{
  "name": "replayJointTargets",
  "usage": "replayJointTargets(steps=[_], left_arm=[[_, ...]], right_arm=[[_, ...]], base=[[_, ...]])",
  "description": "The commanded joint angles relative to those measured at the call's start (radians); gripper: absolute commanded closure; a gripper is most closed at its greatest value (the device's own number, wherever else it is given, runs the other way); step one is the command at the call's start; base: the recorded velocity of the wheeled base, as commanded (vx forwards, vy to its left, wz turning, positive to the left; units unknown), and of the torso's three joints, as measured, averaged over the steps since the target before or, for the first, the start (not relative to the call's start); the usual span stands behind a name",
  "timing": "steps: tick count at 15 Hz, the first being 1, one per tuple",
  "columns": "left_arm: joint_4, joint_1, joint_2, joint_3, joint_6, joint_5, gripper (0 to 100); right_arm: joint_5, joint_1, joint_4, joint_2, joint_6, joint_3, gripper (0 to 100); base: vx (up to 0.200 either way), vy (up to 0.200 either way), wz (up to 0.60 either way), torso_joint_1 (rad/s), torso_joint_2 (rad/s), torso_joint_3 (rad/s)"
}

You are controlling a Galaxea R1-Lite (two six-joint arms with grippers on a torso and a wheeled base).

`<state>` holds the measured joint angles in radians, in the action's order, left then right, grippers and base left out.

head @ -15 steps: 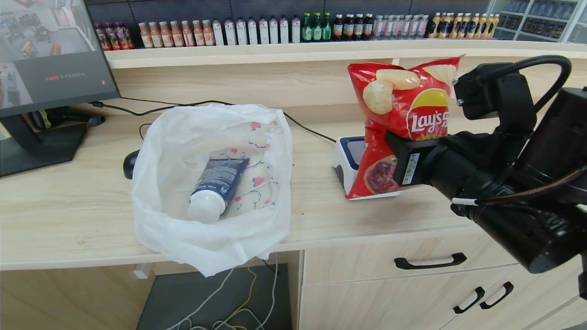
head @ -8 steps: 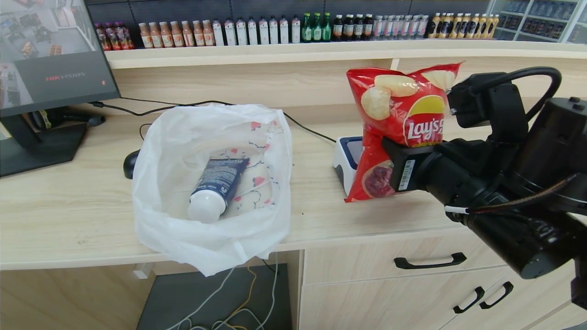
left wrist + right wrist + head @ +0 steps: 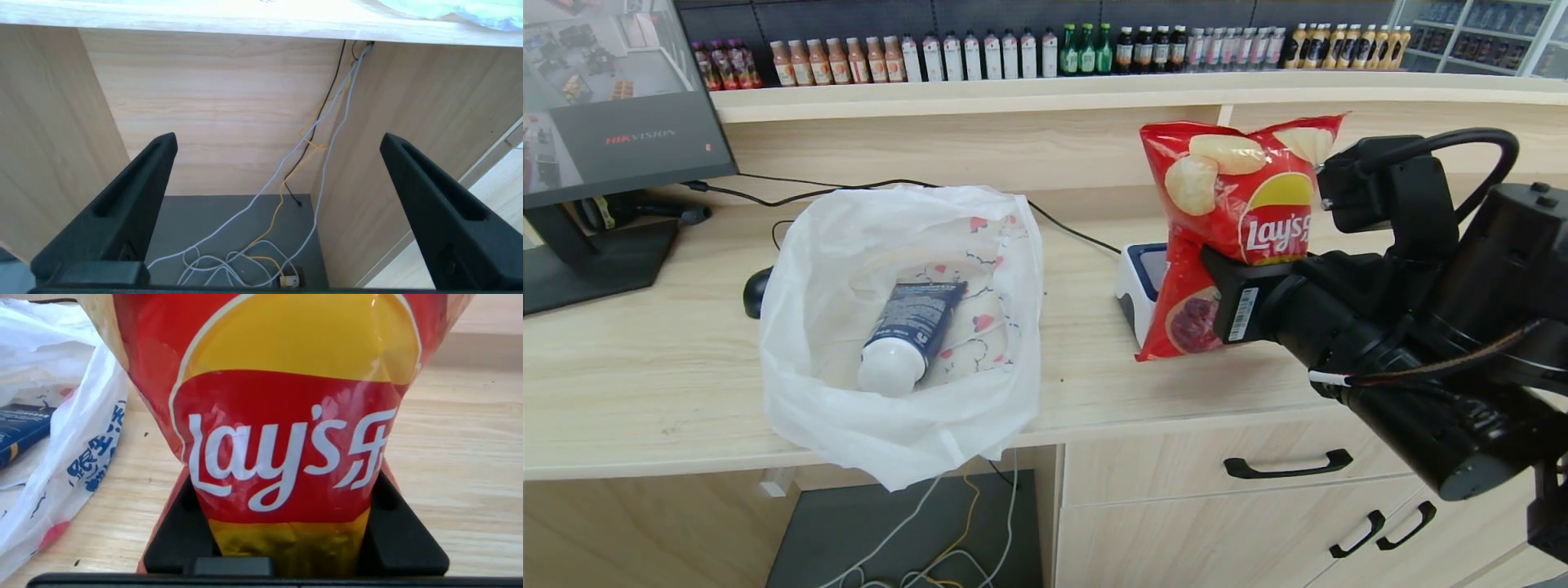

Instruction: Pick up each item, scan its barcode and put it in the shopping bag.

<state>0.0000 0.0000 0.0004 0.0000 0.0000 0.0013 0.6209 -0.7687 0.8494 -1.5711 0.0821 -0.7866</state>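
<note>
My right jaws pinch the crisp bag [image 3: 1233, 220], upright, just over the barcode scanner [image 3: 1137, 282] toward the desk's [image 3: 645, 376] right end. My left jaws hang spread and empty below the desk's front edge.

Done: one tube [image 3: 907, 331] lies in the shopping bag [image 3: 805, 261] at the front edge. Left, I judge: this scan, then bagging.

Bare desk runs between scanner and bag; the bag mouth gapes wide.

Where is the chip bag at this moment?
Head view, right side: the chip bag is held upright in the right gripper, just before the scanner, right of the shopping bag.
</note>
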Motion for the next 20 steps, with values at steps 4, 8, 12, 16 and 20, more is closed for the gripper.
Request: replayJointTargets(steps=[4, 8, 12, 16, 20], left_arm=[[0.0, -0.002, 0.0, 0.0, 0.0, 0.0, 0], [0.0, 0.0, 0.0, 0.0, 0.0, 0.0, 0], [0.0, 0.0, 0.0, 0.0, 0.0, 0.0, 0], [0.0, 0.0, 0.0, 0.0, 0.0, 0.0, 0], [0.0, 0.0, 0.0, 0.0, 0.0, 0.0, 0]], right_arm=[[0.002, -0.001, 0.0, -0.003, 0.004, 0.003, 100], [0.011, -0.001, 0.002, 0.002, 0.004, 0.004, 100], [0.013, -0.001, 0.011, 0.017, 0.004, 0.027, 100], [0.034, -0.004, 0.034, 0.063, 0.01, 0.076, 100], [0.026, -0.032, 0.065, 0.132, 0.051, 0.079, 100]], base=[[0.0, 0.0, 0.0, 0.0, 0.0, 0.0], [0.0, 0.0, 0.0, 0.0, 0.0, 0.0], [0.0, 0.0, 0.0, 0.0, 0.0, 0.0], [0.0, 0.0, 0.0, 0.0, 0.0, 0.0], [0.0, 0.0, 0.0, 0.0, 0.0, 0.0]])
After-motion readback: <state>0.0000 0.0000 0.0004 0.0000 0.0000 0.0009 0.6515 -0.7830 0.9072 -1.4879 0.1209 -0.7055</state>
